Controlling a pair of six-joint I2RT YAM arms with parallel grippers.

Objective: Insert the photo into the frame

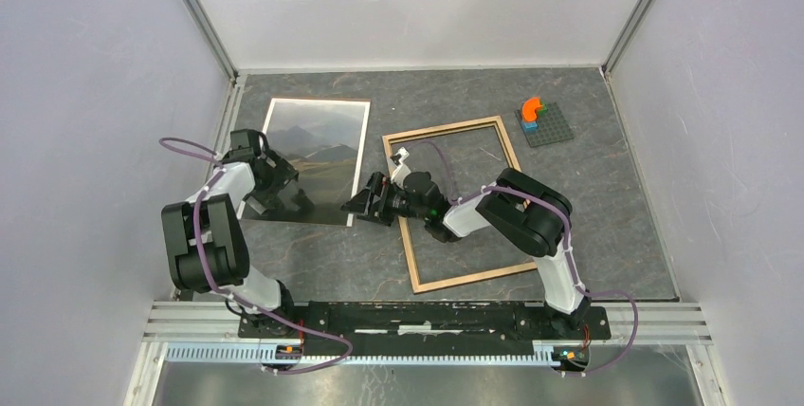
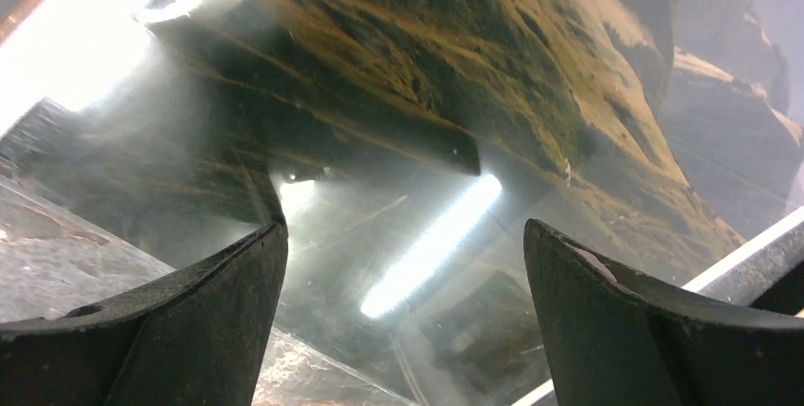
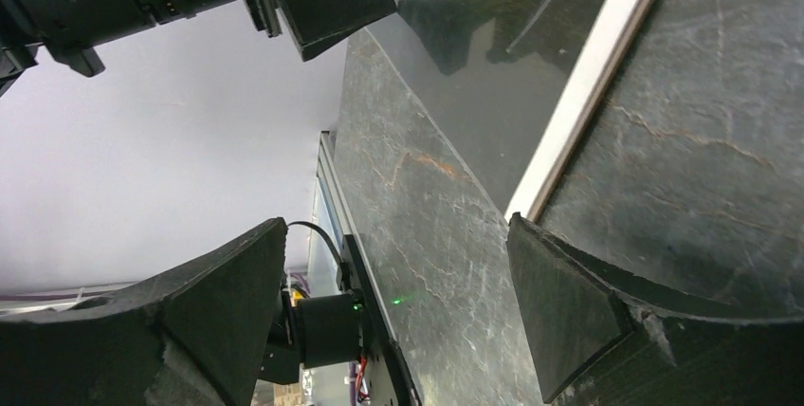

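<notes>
One photo [image 1: 318, 140] is lying flat on the dark surface [image 1: 607, 216], far left; one frame [image 1: 441, 128] is lying just to its right, wood-brown face up, the surface showing through it; so the print is not yet in place. The left gripper [image 2: 403, 235] is hovering over the photo's near left part, its fingers [image 2: 218, 283] spread wide and holding nothing, probably to pin the glossy sheet. The right gripper [image 3: 393, 226] is hanging low at the photo's near right corner, fingers [image 3: 569, 302] also spread, seemingly lining up on the thin edge. Far right, one grey studded plate [image 1: 550, 126] carrying one orange piece [image 1: 531, 105] is sitting well apart. Two arms; neither is gripping anything.
</notes>
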